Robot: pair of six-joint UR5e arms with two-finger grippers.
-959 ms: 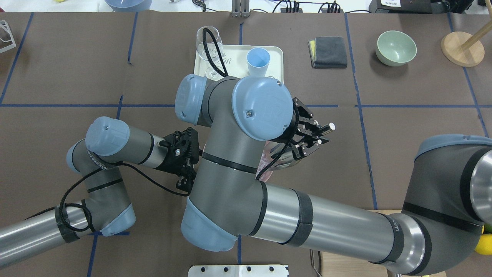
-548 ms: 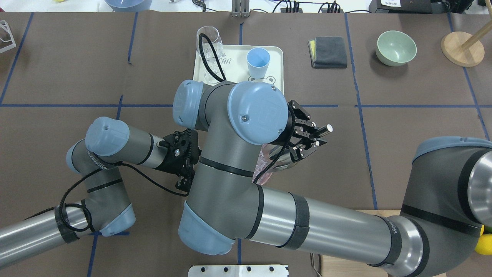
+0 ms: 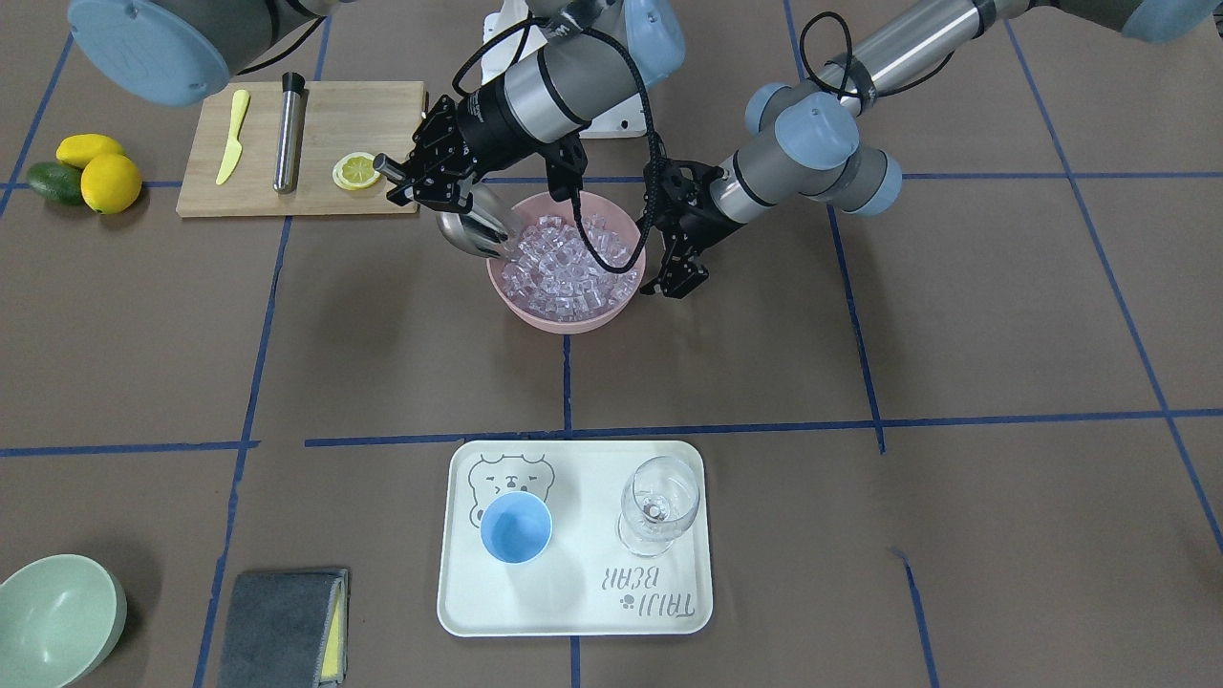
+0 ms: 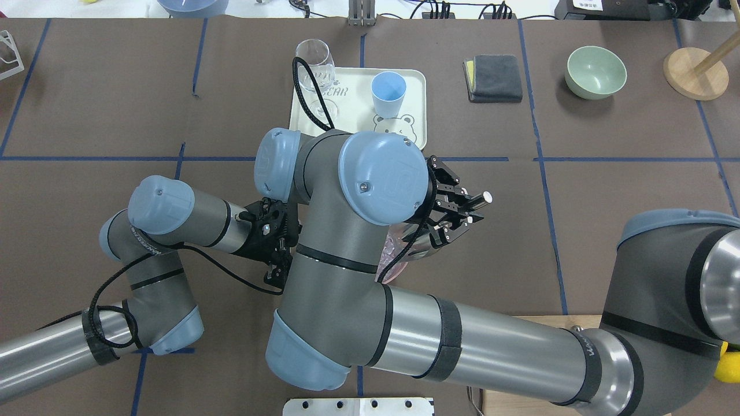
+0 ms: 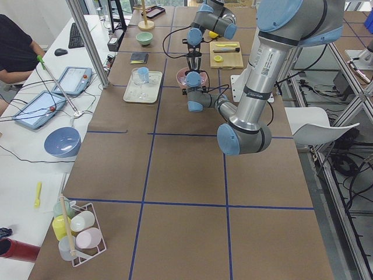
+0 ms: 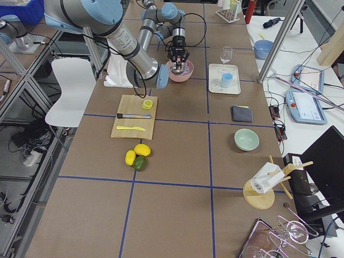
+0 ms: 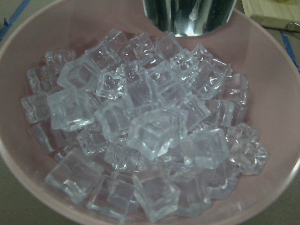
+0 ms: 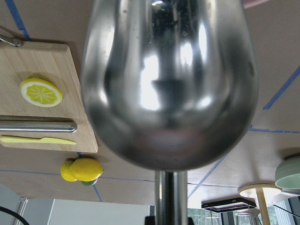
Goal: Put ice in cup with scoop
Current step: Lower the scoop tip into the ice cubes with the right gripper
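Observation:
The ice [image 3: 566, 260] fills a pink bowl [image 3: 504, 286] at mid-table; it is close up in the left wrist view [image 7: 150, 131]. My right gripper [image 3: 427, 182] is shut on the rod handle of the steel scoop [image 3: 475, 232]. The scoop's trough tilts down over the bowl's rim at the edge of the ice, and also shows in the overhead view [image 4: 426, 242] and the right wrist view [image 8: 168, 84]. My left gripper [image 3: 676, 279] stands at the bowl's opposite rim; its jaws are not clear. The light-blue cup [image 3: 516, 528] stands empty on a white tray [image 3: 573, 612].
A clear wine glass [image 3: 657, 502] stands on the tray beside the cup. A cutting board [image 3: 382, 105] behind the bowl carries a lemon slice, a yellow knife and a steel cylinder [image 3: 287, 134]. A green bowl [image 3: 53, 616] and a grey cloth [image 3: 282, 626] lie near the front edge.
My right arm has shifted a little to the left in the overhead view, carrying the scoop closer over the bowl. The left arm has not moved.

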